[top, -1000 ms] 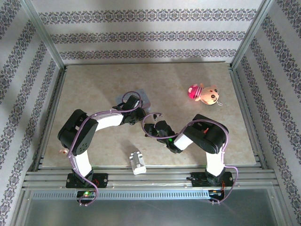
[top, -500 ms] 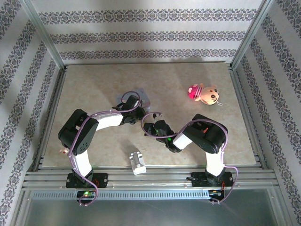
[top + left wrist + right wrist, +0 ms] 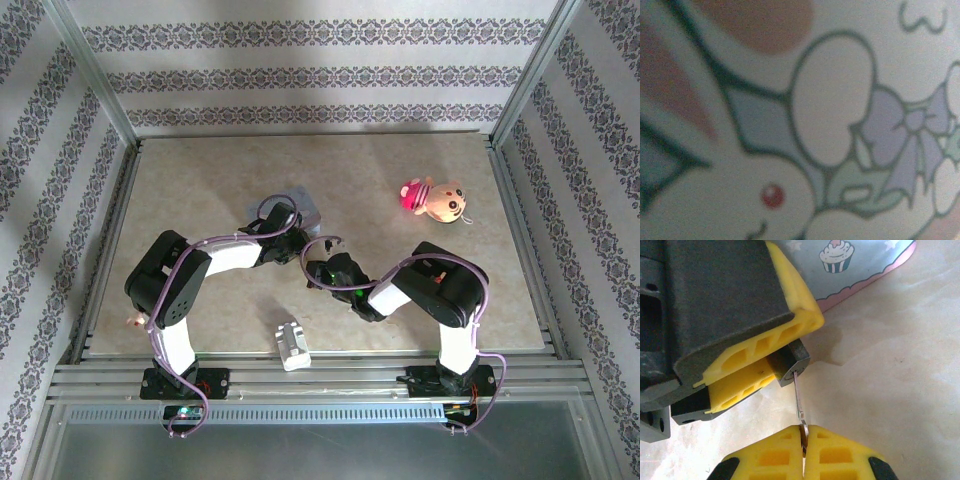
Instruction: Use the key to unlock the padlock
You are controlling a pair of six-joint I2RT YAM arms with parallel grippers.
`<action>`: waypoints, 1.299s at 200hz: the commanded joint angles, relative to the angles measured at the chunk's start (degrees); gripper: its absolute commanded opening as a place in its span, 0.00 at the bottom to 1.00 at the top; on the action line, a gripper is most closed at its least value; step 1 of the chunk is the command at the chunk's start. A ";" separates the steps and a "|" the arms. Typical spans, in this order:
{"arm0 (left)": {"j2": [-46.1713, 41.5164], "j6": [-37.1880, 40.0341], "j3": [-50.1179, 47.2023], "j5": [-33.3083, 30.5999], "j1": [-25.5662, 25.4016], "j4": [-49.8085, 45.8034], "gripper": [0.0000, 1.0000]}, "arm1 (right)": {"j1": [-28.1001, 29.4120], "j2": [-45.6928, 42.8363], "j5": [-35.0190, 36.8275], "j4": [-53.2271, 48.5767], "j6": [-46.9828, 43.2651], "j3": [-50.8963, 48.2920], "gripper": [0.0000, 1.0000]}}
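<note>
In the right wrist view the small dark grey padlock [image 3: 791, 361] is clamped between the yellow fingers [image 3: 795, 322] of my left gripper [image 3: 297, 243], its keyhole end facing down. My right gripper [image 3: 803, 434] is shut on the bow of the thin key [image 3: 798, 397]. The key's blade runs up and its tip is at the padlock's keyhole. In the top view my right gripper [image 3: 322, 266] meets the left one at mid-table, just in front of the pale blue tin [image 3: 301, 212]. The left wrist view looks closely at the tin's printed rabbit lid [image 3: 805, 125].
A pink and tan plush toy [image 3: 435, 198] lies at the back right. A whitish ridged block [image 3: 291, 345] sits near the front edge between the arm bases. The tin's pink-edged corner [image 3: 875, 270] lies just beyond the padlock.
The right gripper has stayed in place. Both grips are unchanged.
</note>
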 commanded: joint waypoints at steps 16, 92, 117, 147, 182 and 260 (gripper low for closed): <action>-0.58 -1.99 -1.14 9.33 -1.19 -3.26 0.04 | -1.61 -2.60 -4.82 5.54 -0.30 2.23 0.00; -1.58 -4.78 -0.71 12.29 -1.19 -5.45 0.04 | -6.12 -1.88 -18.03 5.19 -0.63 1.82 0.00; -2.41 -4.76 -0.70 12.74 -1.19 -6.03 0.04 | -7.59 -2.75 -19.28 5.19 -0.26 0.83 0.00; -3.15 -4.08 -0.85 12.40 -1.20 -6.70 0.04 | -9.45 -4.14 -20.26 4.40 -0.01 0.31 0.00; -2.84 -4.10 -1.35 12.78 -1.11 -6.69 0.04 | -10.65 -5.18 -20.63 2.77 0.14 0.47 0.00; -3.48 -3.03 -1.16 12.05 -0.75 -8.70 0.04 | -10.83 -8.01 -18.74 -3.14 -1.97 0.41 0.00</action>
